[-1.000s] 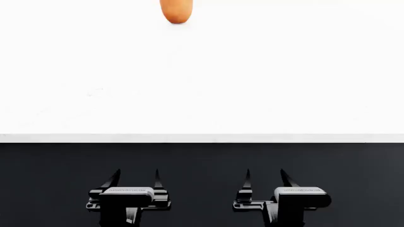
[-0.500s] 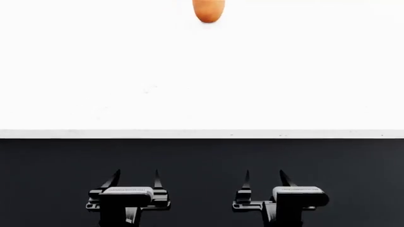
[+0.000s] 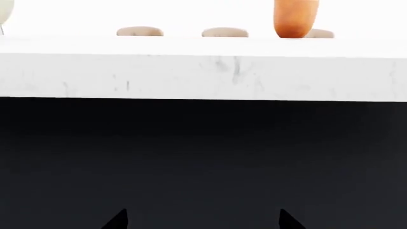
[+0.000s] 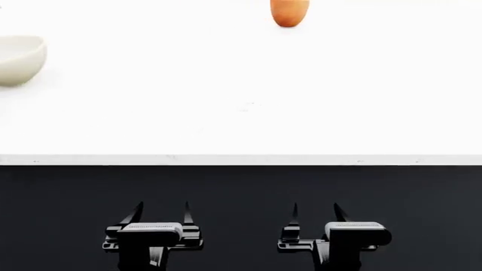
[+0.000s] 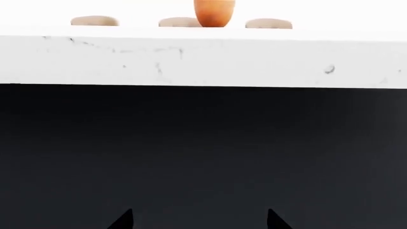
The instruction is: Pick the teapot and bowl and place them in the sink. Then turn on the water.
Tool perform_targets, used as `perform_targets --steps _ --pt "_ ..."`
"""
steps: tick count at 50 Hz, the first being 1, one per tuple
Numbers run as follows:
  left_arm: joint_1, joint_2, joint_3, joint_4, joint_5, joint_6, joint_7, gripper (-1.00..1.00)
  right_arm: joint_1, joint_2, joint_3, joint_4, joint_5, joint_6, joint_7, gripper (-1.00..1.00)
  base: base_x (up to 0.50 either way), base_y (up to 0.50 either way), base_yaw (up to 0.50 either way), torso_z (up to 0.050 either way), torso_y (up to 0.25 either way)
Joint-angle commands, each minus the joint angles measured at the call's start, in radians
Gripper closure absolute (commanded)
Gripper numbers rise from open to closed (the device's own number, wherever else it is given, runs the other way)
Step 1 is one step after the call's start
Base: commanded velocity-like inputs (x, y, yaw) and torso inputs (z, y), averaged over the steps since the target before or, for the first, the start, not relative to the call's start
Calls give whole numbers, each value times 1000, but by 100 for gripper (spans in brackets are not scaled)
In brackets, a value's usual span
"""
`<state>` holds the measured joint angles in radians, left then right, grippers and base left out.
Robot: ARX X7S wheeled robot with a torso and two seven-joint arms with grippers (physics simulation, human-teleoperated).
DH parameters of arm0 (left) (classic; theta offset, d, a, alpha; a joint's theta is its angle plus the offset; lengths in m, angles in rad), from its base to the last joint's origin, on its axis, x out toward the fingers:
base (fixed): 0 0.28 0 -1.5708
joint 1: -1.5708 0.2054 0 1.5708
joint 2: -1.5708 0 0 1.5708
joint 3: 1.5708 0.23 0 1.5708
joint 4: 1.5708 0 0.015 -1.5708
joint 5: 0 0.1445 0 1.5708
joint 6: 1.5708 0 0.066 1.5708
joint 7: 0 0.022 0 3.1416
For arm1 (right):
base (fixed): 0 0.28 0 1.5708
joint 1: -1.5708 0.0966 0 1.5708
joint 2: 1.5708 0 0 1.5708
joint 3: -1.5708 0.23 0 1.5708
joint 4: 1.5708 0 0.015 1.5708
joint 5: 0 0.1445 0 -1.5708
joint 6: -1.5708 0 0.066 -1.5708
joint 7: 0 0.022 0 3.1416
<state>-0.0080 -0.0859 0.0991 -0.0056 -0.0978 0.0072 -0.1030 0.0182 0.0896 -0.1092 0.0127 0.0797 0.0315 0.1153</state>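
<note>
My left gripper (image 4: 160, 210) and my right gripper (image 4: 316, 209) both hang low in front of the dark cabinet front (image 4: 241, 192), below the edge of the white worktop (image 4: 241, 113). Each gripper has its 2 fingers spread apart and holds nothing. The bowl (image 4: 19, 57) stands on the worktop at the far left of the head view, cut by the frame edge; it is cream-white, and I cannot see if anything is inside it. At the far side of the worktop, a little to the right of the middle, there is an orange rounded object (image 4: 289, 13), only its lower part in view. From the wrist views I see the marbled front edge of the worktop, the orange object (image 5: 214, 13) above it, and 3 small beige rounded shapes (image 5: 94, 21) in a row behind. The teapot, the sink and the water are not in view.
</note>
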Motion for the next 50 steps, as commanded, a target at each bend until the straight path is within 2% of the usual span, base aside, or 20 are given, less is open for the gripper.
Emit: perform_targets --steps 1,50 --pt "0 -13 14 1 -13 2 -17 -100 2 13 -16 1 11 1 16 -100 0 500 0 0 0" --pt "-7 -51 60 -5 -54 11 -62 -100 10 49 -60 5 52 -3 59 -100 0 500 0 0 0"
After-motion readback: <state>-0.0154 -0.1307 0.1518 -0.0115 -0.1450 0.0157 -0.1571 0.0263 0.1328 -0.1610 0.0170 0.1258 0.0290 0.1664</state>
